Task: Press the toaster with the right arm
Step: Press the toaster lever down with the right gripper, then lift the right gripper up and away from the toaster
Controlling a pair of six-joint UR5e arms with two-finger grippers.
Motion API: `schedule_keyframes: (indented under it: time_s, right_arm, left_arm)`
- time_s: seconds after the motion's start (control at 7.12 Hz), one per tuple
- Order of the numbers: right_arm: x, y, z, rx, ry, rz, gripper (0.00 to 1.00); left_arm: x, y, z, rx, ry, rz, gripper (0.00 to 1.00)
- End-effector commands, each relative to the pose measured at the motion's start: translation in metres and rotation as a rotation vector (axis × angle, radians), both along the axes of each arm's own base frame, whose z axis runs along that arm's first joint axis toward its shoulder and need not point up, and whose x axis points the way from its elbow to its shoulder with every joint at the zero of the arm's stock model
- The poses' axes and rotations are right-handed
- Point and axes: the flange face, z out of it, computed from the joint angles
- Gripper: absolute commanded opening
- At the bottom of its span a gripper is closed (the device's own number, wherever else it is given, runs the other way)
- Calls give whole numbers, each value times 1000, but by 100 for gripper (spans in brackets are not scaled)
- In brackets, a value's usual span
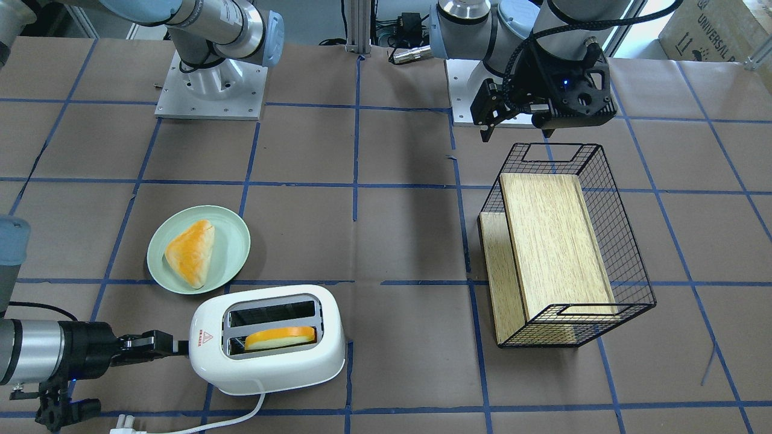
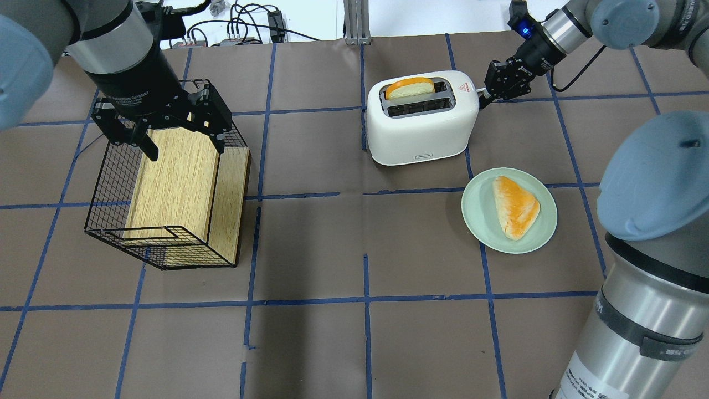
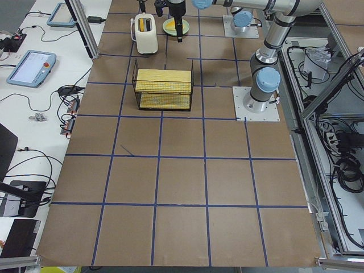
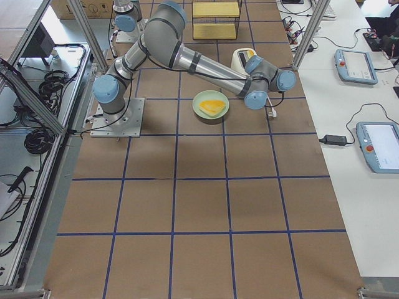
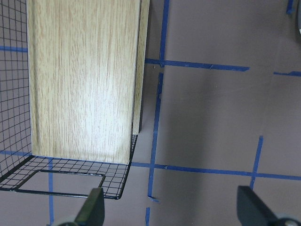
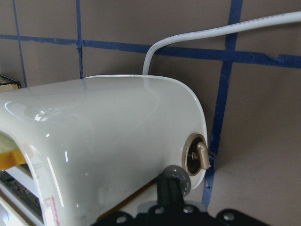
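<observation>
The white toaster [image 1: 268,367] stands at the table's far edge from the robot, with an orange-crusted slice [image 1: 280,337] in one slot. It also shows in the overhead view [image 2: 421,133] and fills the right wrist view [image 6: 108,141]. My right gripper [image 1: 180,348] is shut, its pointed tips together against the toaster's end below the red triangle sticker [image 2: 464,86]. In the overhead view the right gripper [image 2: 483,98] meets that same end. In the wrist view its tips [image 6: 173,181] sit beside a tan dial [image 6: 200,155]. My left gripper [image 2: 183,145] is open and empty above the basket.
A black wire basket [image 2: 99,210] holding wooden boards [image 2: 177,177] lies under the left gripper. A pale green plate [image 2: 476,221] with a bread wedge [image 2: 515,205] sits by the toaster. The toaster's white cord [image 1: 241,416] and plug [image 1: 123,422] trail along the table edge.
</observation>
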Motion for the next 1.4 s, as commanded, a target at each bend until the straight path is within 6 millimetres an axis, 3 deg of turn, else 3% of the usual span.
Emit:
schedule_keyframes:
  time_s: [0.0, 0.42, 0.56, 0.7, 0.84, 0.98, 1.12, 1.26]
  right_arm:
    - [0, -1, -5, 3, 0, 2, 3]
    - [-2, 0, 3, 6, 36, 0, 7]
    - [-8, 3, 24, 15, 150, 6, 58]
    - [-8, 4, 69, -28, 278, 26, 93]
    - [6, 6, 121, -89, 419, 55, 100]
    - [20, 7, 153, -149, 528, 92, 100]
    - [23, 8, 169, -199, 551, 91, 100]
    - [37, 25, 205, -245, 563, 94, 100]
  left_arm:
    - [0, 0, 0, 0, 0, 0, 100]
    - [0, 0, 0, 0, 0, 0, 100]
    - [1, 0, 0, 0, 0, 2, 100]
    - [0, 0, 0, -1, 0, 0, 100]
    - [0, 0, 0, 0, 0, 0, 100]
    - [0, 0, 0, 0, 0, 0, 100]
    - [0, 0, 0, -1, 0, 0, 100]
    - [0, 0, 0, -1, 0, 0, 100]
